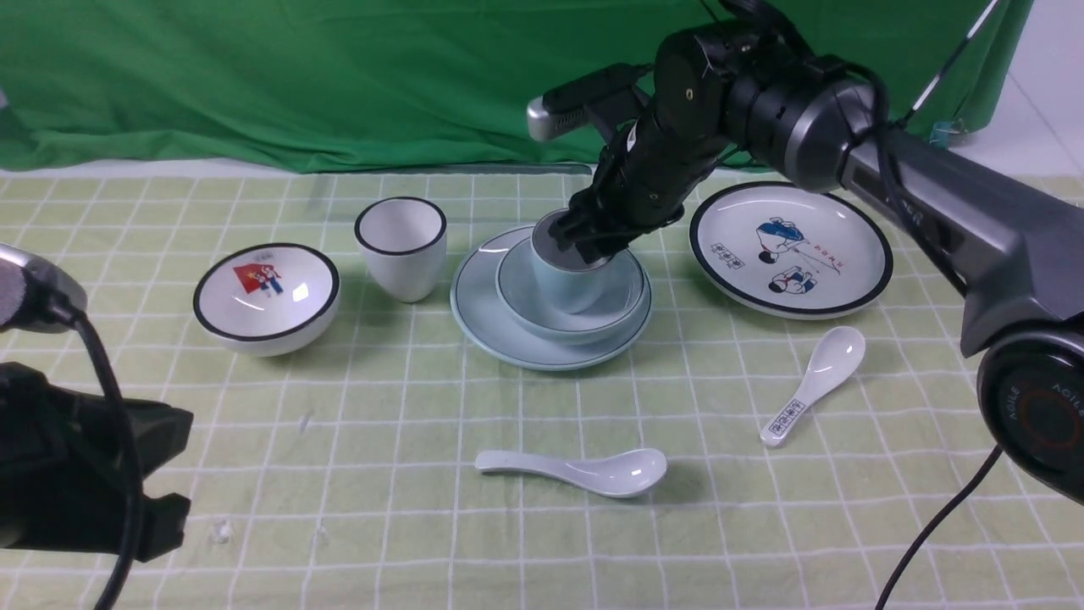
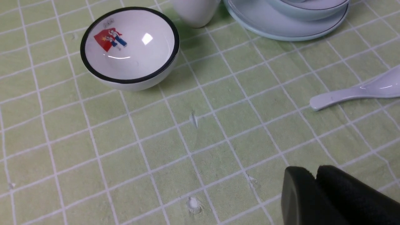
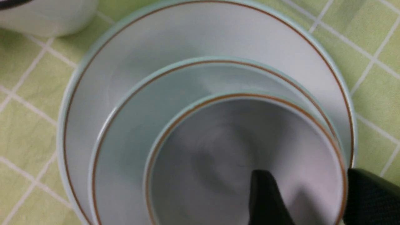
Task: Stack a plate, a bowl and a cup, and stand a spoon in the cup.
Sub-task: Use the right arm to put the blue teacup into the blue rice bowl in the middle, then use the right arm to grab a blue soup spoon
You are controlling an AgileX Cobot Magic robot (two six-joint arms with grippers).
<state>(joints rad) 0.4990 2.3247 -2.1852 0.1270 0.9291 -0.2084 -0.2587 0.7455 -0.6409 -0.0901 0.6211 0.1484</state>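
- Toward the far middle of the checked green tablecloth, the pale blue plate lies flat with the pale blue bowl sitting in it.
- The pale blue cup stands upright inside the bowl, its mouth up.
- The right gripper reaches down onto the cup with its jaws spread. One of its fingers is inside the cup and the other is outside the wall.
- The inner finger stands clear of the wall. The outer one seems to sit right at the rim, but the wrist view is too blurred to say whether it touches.
- The plain white spoon lies on the cloth nearer the front edge, well apart from the stack, bowl end to the right.
- The left gripper hangs over bare cloth at the front left, its jaws pressed together on nothing.
- A black-rimmed white cup and a picture bowl stand left of the stack. A cartoon plate and a marked spoon lie to its right.
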